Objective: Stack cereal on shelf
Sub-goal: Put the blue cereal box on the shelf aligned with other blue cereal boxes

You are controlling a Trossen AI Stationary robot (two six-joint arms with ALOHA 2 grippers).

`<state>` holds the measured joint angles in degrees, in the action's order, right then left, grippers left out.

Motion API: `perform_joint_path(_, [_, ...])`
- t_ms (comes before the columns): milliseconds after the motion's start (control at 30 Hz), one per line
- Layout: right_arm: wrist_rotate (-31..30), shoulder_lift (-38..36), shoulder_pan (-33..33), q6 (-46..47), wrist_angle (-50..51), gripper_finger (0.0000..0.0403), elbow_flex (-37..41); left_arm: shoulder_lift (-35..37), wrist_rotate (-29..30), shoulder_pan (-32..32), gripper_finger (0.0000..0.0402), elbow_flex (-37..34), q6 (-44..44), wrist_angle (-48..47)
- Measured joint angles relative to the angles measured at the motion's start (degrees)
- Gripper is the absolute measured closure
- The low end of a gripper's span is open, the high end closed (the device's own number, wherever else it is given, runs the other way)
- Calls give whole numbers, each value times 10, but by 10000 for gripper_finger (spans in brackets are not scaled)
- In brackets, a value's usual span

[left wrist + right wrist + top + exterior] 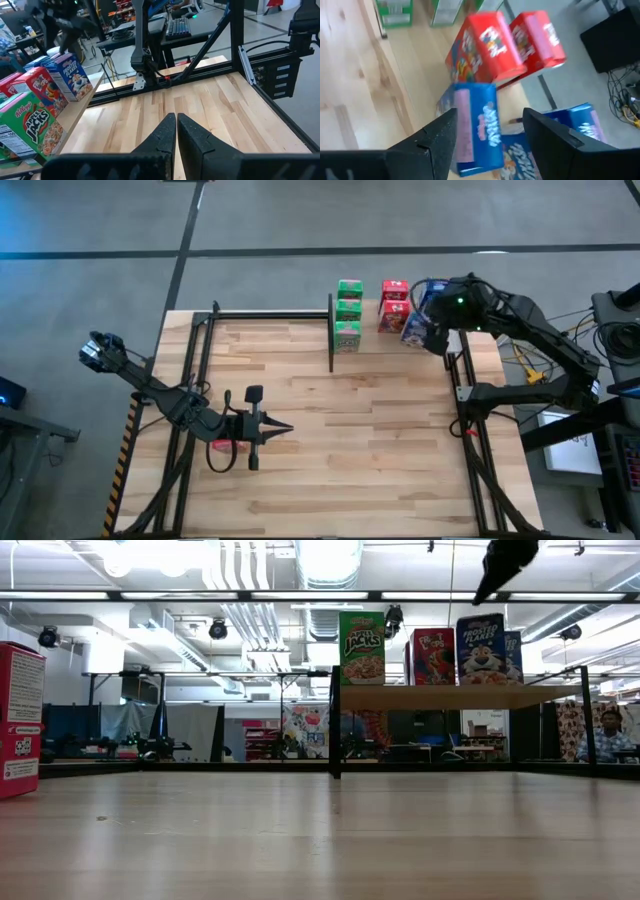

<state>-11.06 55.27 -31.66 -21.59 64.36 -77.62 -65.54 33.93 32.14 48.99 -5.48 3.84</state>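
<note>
So the right gripper (490, 130) is up at the far right corner of the raised light-wood shelf panel with black metal posts (450, 697), hanging over the small blue cereal boxes (418, 310). Its two dark fingers (437, 137) are spread apart, and one blue box (475, 125) sits right in the gap between them in the right wrist view. Can't tell whether the fingers actually touch it, but they aren't clamped on it. A second blue box (580, 122) lies just beside, on the other side of one finger.

Next to the blue ones are the small red cereal boxes (394, 304), two of them showing in the right wrist view (507, 42). Then come the small green cereal boxes (348, 315), lined up in a row along the shelf's left end by the black post. From table height, a green, a red and a blue box stand upright side by side on the shelf.

The left gripper (283, 430) is parked high over the big plank tabletop (380, 440), well away from the shelf, fingers (192, 137) pressed together with nothing in them.

One more red box (20, 720) stands at the edge of the low view, close to the camera.
</note>
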Motion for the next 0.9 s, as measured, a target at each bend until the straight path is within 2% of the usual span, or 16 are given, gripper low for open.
perform_joint_path(100, [5, 5, 0, 19, 1, 190, -29, 0, 0, 0, 402, 0, 0, 0])
perform_joint_path(200, [5, 14, 0, 58, -2, 210, -51, 0, 0, 0, 401, 0, 0, 0])
perform_joint_path(333, [5, 29, 0, 100, -1, 273, -56, 0, 0, 0, 401, 0, 0, 0])
perform_joint_path(533, [5, 63, 0, 108, 2, 383, -51, 0, 0, 0, 401, 0, 0, -1])
perform_joint_path(900, [5, 102, 0, 91, 34, 394, -50, 0, 0, 0, 401, 0, 2, -2])
